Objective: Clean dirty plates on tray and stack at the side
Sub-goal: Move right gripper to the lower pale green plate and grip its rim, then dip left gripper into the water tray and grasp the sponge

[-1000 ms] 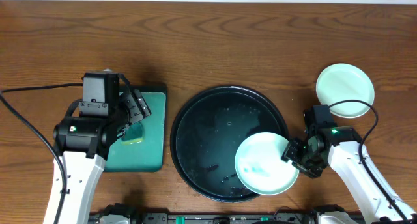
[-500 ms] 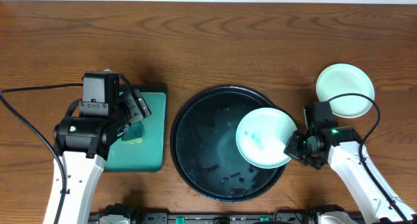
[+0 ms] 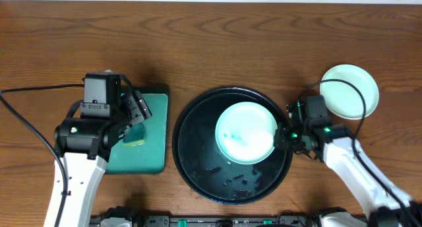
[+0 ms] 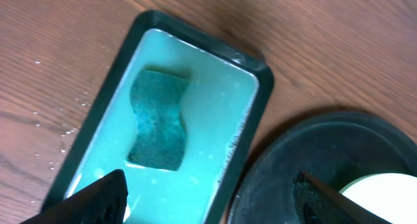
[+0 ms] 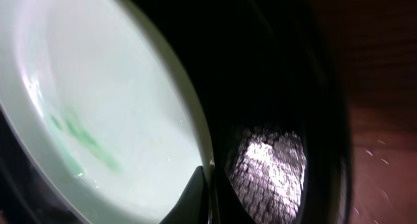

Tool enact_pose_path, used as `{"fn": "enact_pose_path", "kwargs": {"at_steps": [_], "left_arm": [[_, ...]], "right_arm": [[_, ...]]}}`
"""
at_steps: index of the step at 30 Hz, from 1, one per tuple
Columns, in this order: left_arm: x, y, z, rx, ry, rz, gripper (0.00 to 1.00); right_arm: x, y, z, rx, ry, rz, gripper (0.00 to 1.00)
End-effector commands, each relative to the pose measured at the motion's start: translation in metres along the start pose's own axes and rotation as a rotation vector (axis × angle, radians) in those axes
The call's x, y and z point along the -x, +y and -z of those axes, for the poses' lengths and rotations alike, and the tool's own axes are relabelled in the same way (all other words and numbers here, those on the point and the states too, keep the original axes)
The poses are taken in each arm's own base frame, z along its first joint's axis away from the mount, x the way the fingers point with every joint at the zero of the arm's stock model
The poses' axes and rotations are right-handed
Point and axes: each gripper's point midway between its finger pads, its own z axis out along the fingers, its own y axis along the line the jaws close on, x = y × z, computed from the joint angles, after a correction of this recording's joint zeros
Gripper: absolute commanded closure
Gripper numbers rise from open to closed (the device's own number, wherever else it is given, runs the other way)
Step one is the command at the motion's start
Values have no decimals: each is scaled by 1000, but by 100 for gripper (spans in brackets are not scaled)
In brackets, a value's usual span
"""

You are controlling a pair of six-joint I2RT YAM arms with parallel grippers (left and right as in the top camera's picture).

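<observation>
Grip first: the right gripper (image 3: 283, 136) was clamped shut on the right rim of a mint plate (image 3: 246, 132). In the right wrist view its fingertips (image 5: 199, 195) met on that rim's edge. The plate sat over the middle of the tray (image 3: 198, 167), with its rim inside the tray's rim on every side. We could not tell whether its underside touched the tray floor. Green smears (image 5: 81, 142) ran across the plate's inner face. Dark specks (image 3: 237, 182) dotted the tray near its front edge.

A second plate (image 3: 349, 90) lay on the table (image 3: 211, 42) at the far right, well apart from the tray. We could not tell whether another plate lay under it.

The left gripper (image 3: 135, 115) hung over the teal tray (image 3: 148, 158) with its jaws spread wide and nothing between them. In the left wrist view the sponge (image 4: 156, 120) lay in that tray's pale, wet bed, clear of both fingers (image 4: 104, 198). The teal tray stood just beside the black one, with a thin strip of table showing between them.
</observation>
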Motion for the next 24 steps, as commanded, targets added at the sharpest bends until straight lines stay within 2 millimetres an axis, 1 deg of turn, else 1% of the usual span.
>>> {"fn": "enact_pose_path", "kwargs": {"at_steps": [1,3,5,7,11,15,19,24], "left_arm": [[-2,13,-12,88,13,-27,22],[-4,17,-18,118,35,-31,24],[-8,24,-26,165,63,-22,27],[-13,32,-36,215,92,-20,32],[-27,47,-58,307,194,13,35],[-35,59,-80,360,265,40,37],[-39,65,-104,387,306,44,41],[-48,67,-136,403,353,39,51]], "right_arm": [[-4,4,-16,31,62,10,99],[-4,5,-24,47,78,8,99],[-2,8,-28,68,78,10,99],[2,10,-28,77,66,16,99],[3,13,-28,88,63,18,99],[1,17,-27,111,76,17,99],[0,18,-27,117,82,15,99],[-1,19,-27,125,87,15,99]]}}
